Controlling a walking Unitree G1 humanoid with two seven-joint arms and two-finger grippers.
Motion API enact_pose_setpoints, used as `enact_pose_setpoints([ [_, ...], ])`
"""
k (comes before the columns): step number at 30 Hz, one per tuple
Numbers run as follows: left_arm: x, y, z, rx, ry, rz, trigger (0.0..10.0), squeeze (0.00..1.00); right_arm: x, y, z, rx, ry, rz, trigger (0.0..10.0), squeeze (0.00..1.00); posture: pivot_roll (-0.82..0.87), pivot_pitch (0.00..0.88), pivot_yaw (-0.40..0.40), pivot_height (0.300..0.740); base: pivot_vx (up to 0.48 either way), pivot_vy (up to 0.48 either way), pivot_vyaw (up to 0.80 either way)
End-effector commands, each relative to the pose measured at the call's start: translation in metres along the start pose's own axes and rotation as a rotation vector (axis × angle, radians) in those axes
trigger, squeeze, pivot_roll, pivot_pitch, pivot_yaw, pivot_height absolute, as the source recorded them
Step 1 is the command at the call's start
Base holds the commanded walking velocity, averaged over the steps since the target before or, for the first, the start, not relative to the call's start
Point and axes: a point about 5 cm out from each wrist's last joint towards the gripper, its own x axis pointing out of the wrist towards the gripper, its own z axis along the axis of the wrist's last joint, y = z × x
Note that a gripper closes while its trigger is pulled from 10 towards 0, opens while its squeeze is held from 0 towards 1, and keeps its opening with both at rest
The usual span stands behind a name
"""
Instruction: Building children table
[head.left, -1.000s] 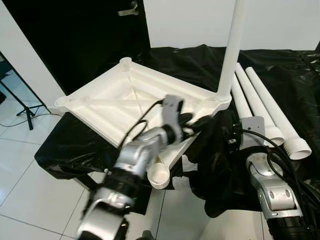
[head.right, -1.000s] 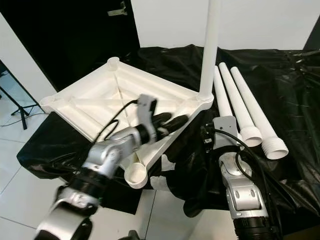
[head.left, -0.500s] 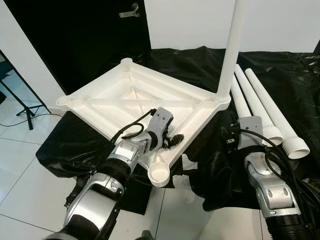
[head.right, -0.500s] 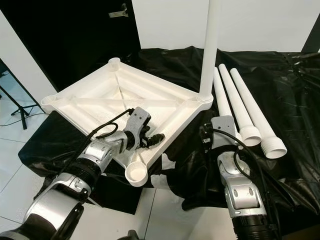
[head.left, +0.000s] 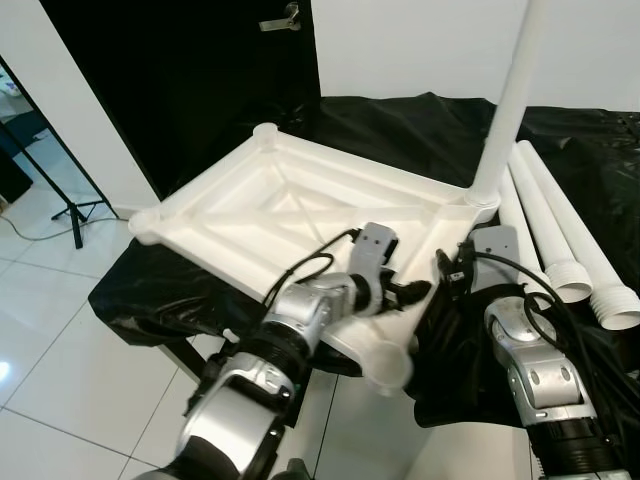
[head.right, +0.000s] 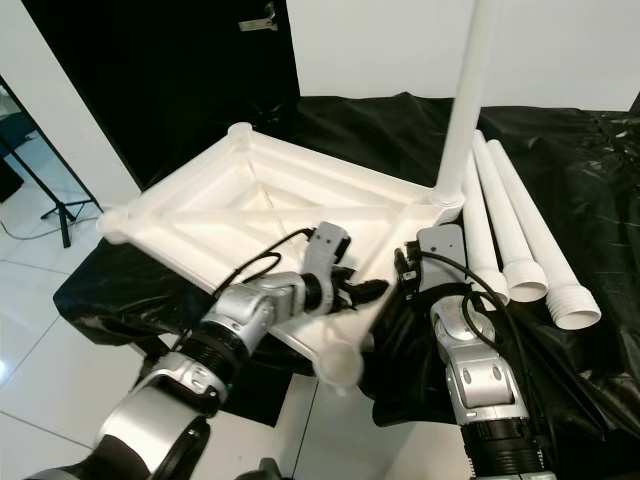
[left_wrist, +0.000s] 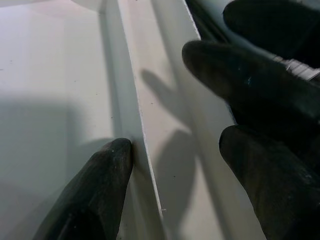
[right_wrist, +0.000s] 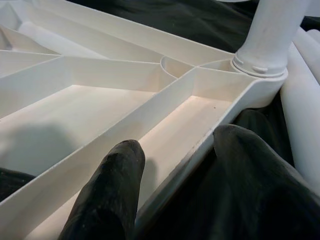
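Both grippers straddle the near-right rim of the upturned white tabletop (head.left: 280, 210), fingers spread on either side of it — neither closed tight. The left gripper (head.left: 408, 292) reaches from the near left, its arm bent low. The right gripper (right_wrist: 175, 185) sits just beside it, closer to the fitted leg (head.left: 505, 110) at the right corner. Three loose legs (head.left: 560, 240) lie further right — nearer the right arm — their length running near to far.
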Motion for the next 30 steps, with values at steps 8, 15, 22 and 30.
enact_pose_setpoints([
  [8, -0.005, 0.008, -0.002, 0.018, -0.013, 0.007, 10.0, 0.0, -0.003, 0.005, -0.005, 0.003, 0.019, 0.018, 10.0, 0.0, 0.1, 0.0, 0.083, 0.74, 0.0, 0.0, 0.0],
  [15, -0.019, 0.021, 0.023, 0.077, -0.238, 0.078, 10.0, 0.0, -0.003, 0.009, -0.006, 0.006, 0.021, 0.039, 10.0, 0.0, 0.11, 0.0, 0.077, 0.74, 0.0, 0.0, 0.0],
  [22, -0.038, 0.027, 0.035, 0.2, -0.298, 0.003, 10.0, 0.0, -0.002, 0.009, -0.004, -0.001, 0.014, 0.053, 10.0, 0.0, 0.11, 0.0, 0.066, 0.74, 0.0, 0.0, 0.0],
  [30, -0.074, 0.019, -0.001, 0.279, -0.114, -0.379, 10.0, 0.0, -0.003, 0.008, -0.005, -0.015, 0.018, 0.058, 10.0, 0.0, 0.11, 0.0, 0.056, 0.74, 0.0, 0.0, 0.0],
])
